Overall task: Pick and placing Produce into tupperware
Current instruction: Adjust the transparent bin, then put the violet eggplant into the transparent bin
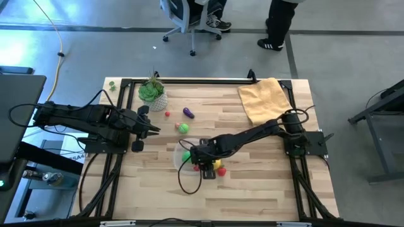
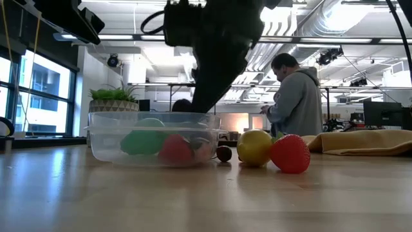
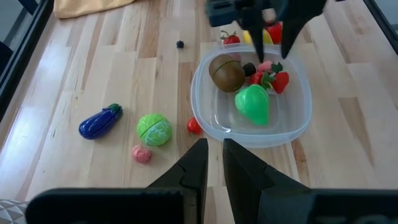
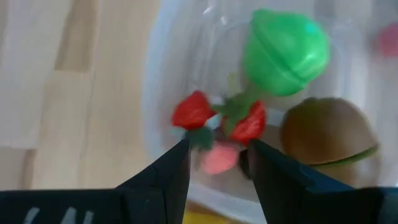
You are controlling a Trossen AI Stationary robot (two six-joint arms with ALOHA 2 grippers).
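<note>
Right claw point(image 4: 214, 163) parted above the clear rounded tupperware point(image 3: 298, 118) holding glossy plastic produce point(image 3: 252, 102); left claw point(image 3: 214, 165) clenched, empty

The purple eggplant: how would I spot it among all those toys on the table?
Start at the potted plant in the table's far left corner. Just right of it on the bare wood, apart from the clear tub, lies the eggplant. It is the only dark purple, elongated piece; its neighbours are round, green or red.

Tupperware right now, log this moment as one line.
right gripper: open over tupperware | inside: kiwi, green piece, strawberries | left gripper: shut, waiting | outside: eggplant, lemon
</note>
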